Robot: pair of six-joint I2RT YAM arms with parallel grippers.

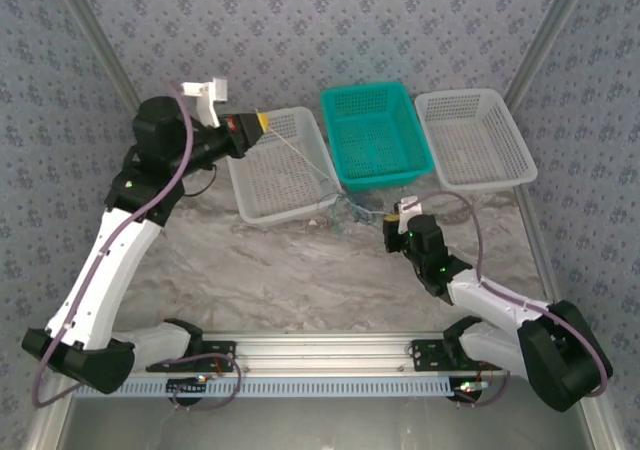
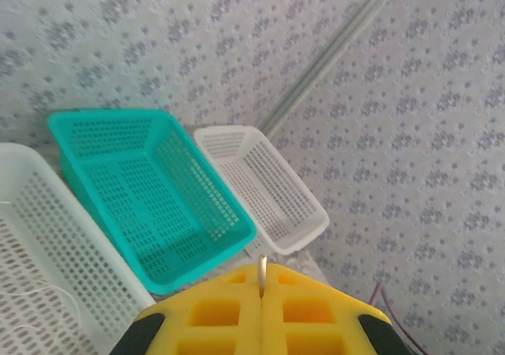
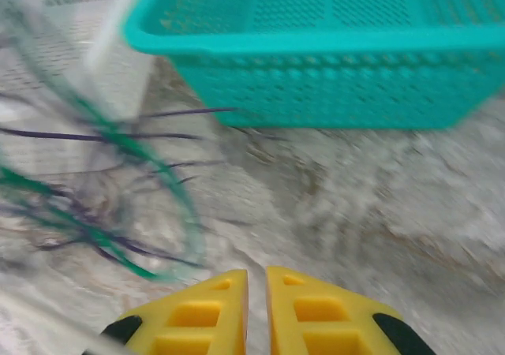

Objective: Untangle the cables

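The cables hang in a thin tangle above the marble table, just in front of the gap between the left white basket and the teal basket. One whitish cable runs taut from that tangle up across the left white basket to my left gripper. In the left wrist view, the left gripper is shut on this cable, whose end pokes out between the yellow fingers. My right gripper is low, just right of the tangle. In the blurred right wrist view, green and dark cables hang left of the right gripper, which is nearly shut with nothing seen in its narrow slit.
Three baskets stand in a row at the back: a white one on the left, a teal one in the middle and a white one on the right. The teal basket's wall rises close ahead of the right gripper. Patterned walls enclose the table.
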